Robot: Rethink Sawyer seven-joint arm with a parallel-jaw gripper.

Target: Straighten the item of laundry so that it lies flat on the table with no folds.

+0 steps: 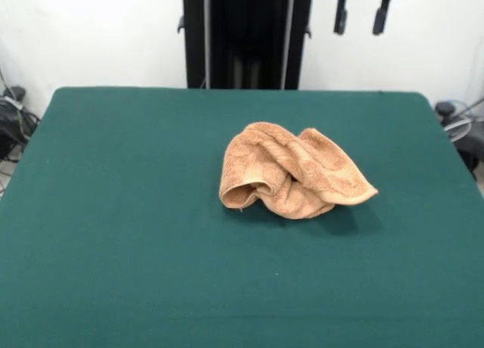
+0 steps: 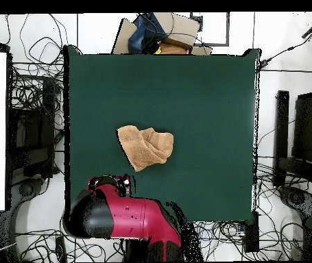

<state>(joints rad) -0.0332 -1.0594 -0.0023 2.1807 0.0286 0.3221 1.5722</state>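
We see the robot's black two-fingered gripper (image 1: 361,15) hanging high at the top edge of the front view, its two dark fingers (image 1: 340,17) spread apart with bare white wall showing between them and nothing held. From above, the gripper (image 2: 108,183) sits at the tip of the red and black arm (image 2: 127,218), over the table's lower left part.

Well below the gripper in the front view, and a little to its left in that picture, lies the small light orange-tan terry-cloth towel (image 1: 291,172), crumpled into a loose heap on the large dark green felt-covered table (image 1: 113,212). One edge curls over into an open roll on the heap's left, while a flatter corner juts out to the right. We see several thick folds across its top.

In the overhead view the towel (image 2: 145,146) rests near the middle of the table (image 2: 206,103), apart from the gripper, with tangled black cables (image 2: 31,89) on the floor around the table.
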